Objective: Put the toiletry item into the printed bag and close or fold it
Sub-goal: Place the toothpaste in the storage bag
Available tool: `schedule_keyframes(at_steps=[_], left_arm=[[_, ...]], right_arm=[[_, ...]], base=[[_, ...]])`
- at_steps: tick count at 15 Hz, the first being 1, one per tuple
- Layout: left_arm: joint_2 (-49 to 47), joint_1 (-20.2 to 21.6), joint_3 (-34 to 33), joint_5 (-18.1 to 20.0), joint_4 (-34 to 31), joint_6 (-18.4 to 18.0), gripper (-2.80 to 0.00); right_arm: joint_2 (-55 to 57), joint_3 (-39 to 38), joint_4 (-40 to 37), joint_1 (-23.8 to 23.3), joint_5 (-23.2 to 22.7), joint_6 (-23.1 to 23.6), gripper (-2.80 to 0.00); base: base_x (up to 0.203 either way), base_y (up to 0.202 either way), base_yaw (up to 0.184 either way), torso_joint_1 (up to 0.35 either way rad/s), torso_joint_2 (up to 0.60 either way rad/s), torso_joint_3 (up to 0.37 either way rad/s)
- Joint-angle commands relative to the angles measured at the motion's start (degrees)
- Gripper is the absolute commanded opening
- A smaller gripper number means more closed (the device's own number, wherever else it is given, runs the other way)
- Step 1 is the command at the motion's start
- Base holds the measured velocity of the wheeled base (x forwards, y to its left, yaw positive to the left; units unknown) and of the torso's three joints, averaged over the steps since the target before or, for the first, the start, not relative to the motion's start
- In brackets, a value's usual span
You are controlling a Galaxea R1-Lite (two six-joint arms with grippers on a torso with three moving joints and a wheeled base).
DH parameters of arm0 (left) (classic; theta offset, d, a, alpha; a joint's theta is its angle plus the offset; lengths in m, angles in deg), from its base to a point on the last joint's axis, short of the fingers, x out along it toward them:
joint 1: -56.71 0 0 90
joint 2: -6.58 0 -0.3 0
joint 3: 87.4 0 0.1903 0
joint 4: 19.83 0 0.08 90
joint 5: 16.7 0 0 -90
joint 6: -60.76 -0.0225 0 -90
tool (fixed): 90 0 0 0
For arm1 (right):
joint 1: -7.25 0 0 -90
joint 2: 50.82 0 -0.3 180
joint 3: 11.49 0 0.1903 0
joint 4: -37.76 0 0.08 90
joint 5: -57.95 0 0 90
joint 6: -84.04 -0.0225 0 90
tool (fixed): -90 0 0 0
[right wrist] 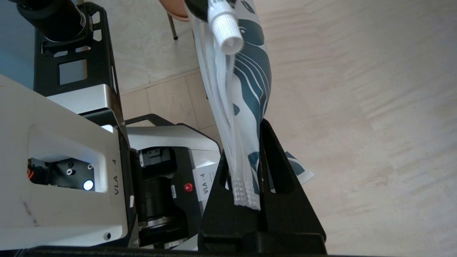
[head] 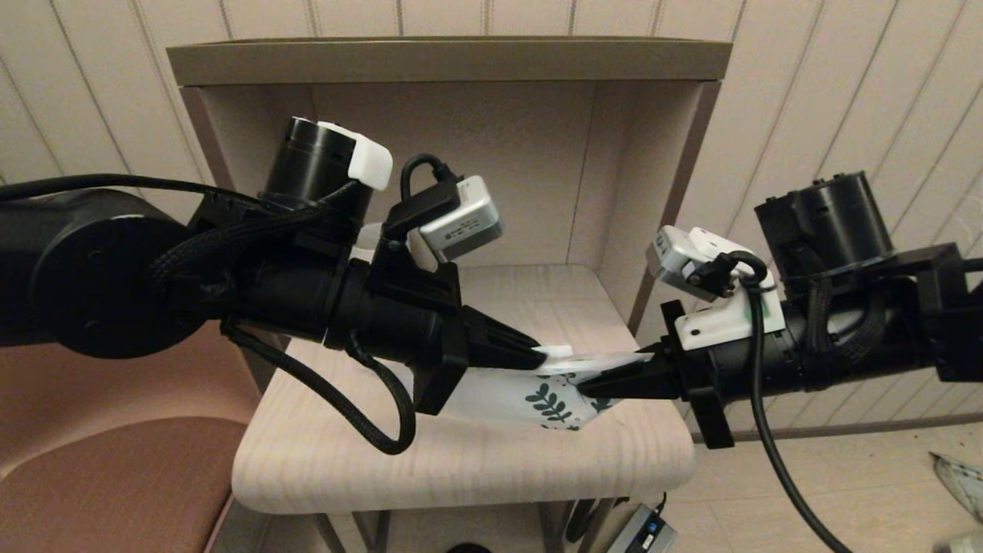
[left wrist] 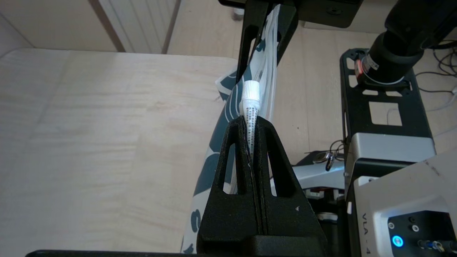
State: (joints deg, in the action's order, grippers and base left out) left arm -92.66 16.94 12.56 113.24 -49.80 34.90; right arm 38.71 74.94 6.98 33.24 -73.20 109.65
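The printed bag [head: 530, 399] hangs just above the wooden table [head: 461, 461], white with teal leaf prints. My right gripper [head: 587, 388] is shut on its white zip edge [right wrist: 244, 192]; in the right wrist view the bag [right wrist: 250, 89] stretches away from the gripper [right wrist: 246, 142]. My left gripper [head: 541, 355] is shut on the toiletry item [left wrist: 250, 98], a slim white tube whose cap [right wrist: 226, 30] points toward the right gripper. In the left wrist view the gripper [left wrist: 249, 121] holds the tube against the bag [left wrist: 214, 142]. I cannot tell whether the cap is inside the bag's mouth.
The table stands inside an open-fronted wooden alcove with side walls [head: 653, 177] and a top board [head: 445, 61]. A brown seat [head: 100, 476] is at the left. Floor and a small silver device [head: 641, 534] lie below the table's front edge.
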Motion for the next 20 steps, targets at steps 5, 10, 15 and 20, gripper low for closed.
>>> schedule_keyframes(at_steps=[5,10,15,20], left_arm=[[-0.6,0.0,-0.1,0.1,-0.1,-0.2,-2.80],[0.3,0.0,-1.0,0.0,0.1,-0.5,-2.80],[1.5,0.0,-1.7,-0.2,-0.1,-0.5,-2.80],[2.3,0.0,-1.0,-0.1,0.0,-0.3,-2.80]], right_arm=[[-0.3,0.0,-0.1,0.3,-0.3,0.1,-2.80],[0.7,0.4,0.0,-0.4,-0.3,0.1,-2.80],[0.8,0.8,0.0,-0.7,-0.3,-0.4,-2.80],[1.0,0.9,0.0,-0.7,-0.3,-0.4,-2.80]], base=[[0.000,0.000,0.000,0.000,0.00,0.000],[0.000,0.000,0.000,0.000,0.00,0.000],[0.000,0.000,0.000,0.000,0.00,0.000],[0.000,0.000,0.000,0.000,0.00,0.000]])
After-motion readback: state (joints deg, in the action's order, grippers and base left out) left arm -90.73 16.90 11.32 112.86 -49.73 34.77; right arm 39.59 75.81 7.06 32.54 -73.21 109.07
